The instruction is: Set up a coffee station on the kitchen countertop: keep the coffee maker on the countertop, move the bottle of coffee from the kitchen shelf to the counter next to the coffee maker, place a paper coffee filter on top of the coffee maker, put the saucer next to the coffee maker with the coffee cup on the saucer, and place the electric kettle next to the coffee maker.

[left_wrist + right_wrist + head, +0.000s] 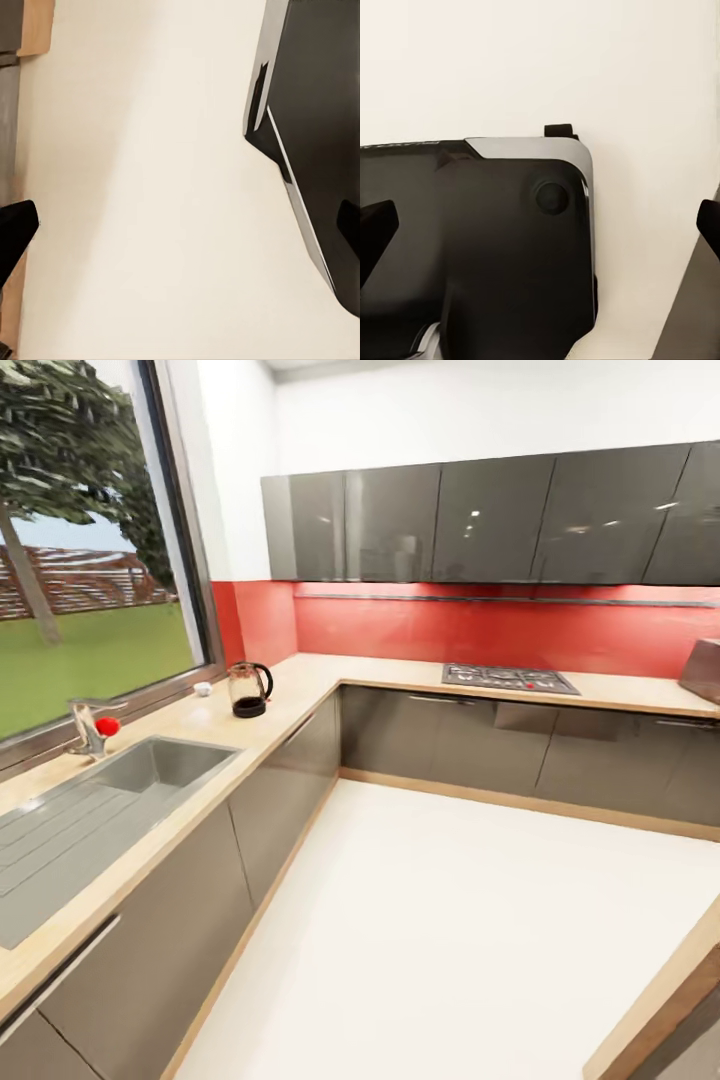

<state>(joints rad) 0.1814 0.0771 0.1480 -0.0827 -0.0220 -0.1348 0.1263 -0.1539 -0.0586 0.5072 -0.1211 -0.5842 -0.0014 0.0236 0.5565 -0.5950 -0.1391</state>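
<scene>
Head view: one electric kettle (pixel 248 689) stands upright on the kitchen countertop (pixel 300 695), left of centre, near the inside corner by the window. Probably just parked there; it isn't beside any coffee maker, so that step looks undone. One tiny white thing (pixel 203 688) sits just left of the kettle by the window sill, too small to tell if it's the cup. One sink (pixel 160 762) with one tap (pixel 92 726) at left, one hob (pixel 508 679) right of centre, one brownish box (pixel 703 670) at the right edge, cut off

Left wrist view: left gripper (pixel 180 225) hangs over bare floor (pixel 150 187), dark fingertips at the left and right edges, spread wide, nothing between them. Robot's own dark base (pixel 315 112) at upper right. Reads as a travel pose

Right wrist view: right gripper (pixel 540 221), same story: two fingertips at opposite edges, released, empty, above the base (pixel 495 247) and floor
</scene>
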